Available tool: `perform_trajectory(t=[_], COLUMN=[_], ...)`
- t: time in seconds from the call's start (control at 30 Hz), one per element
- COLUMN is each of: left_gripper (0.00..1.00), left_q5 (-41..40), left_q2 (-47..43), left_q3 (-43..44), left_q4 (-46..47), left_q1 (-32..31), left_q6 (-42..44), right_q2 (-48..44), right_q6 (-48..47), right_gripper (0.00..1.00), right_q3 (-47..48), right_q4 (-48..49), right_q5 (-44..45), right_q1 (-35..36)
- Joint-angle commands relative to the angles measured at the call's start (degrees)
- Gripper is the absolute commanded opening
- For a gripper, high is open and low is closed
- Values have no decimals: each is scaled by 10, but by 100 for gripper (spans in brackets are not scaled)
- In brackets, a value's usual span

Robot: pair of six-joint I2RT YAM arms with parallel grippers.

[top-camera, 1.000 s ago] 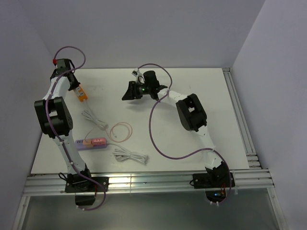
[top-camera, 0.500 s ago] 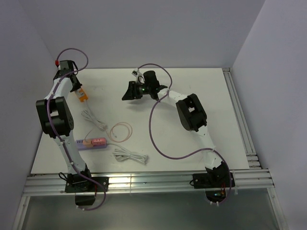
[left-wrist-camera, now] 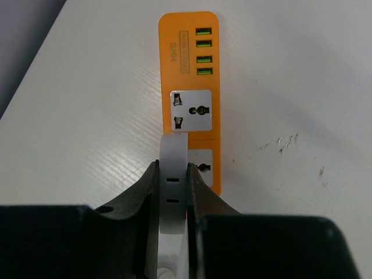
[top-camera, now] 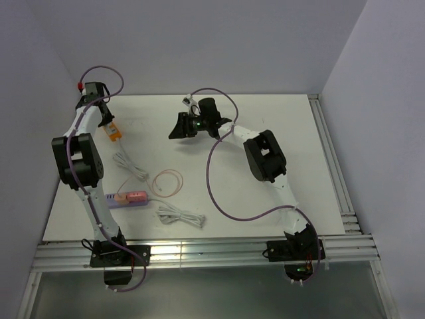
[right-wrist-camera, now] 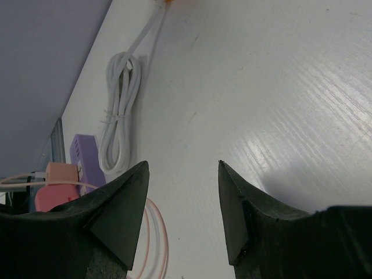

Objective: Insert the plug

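Observation:
The salmon-pink plug lies against the lilac power strip near the table's front left, and its pale-pink cord loops to the right. Far from it, at the back left, my left gripper is shut on a flat white block with two small slots. The block hangs over the lower socket of the orange power strip. My right gripper stands open over bare table at the back centre, with nothing between its fingers.
A white cord runs from the orange strip toward the lilac one. A second bundled white cord lies near the front edge. The side wall is close on the left of the left arm.
The left arm's elbow has shifted slightly to the right, with its gripper still at the orange strip. The right arm has not moved.

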Motion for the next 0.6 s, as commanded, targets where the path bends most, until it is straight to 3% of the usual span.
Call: perform_trajectory(t=[0.0, 0.57], left_gripper=[0, 0], left_q5=[-21, 52], left_q2=[24, 43], left_q3=[-20, -78], left_q4=[-10, 63], left_q1=[-13, -21], left_q6=[1, 23], right_q2=[7, 5], right_q6=[2, 2], right_gripper=[58, 58], right_q3=[17, 12], right_q4=[15, 18], right_q5=[-11, -15], right_q1=[-3, -4])
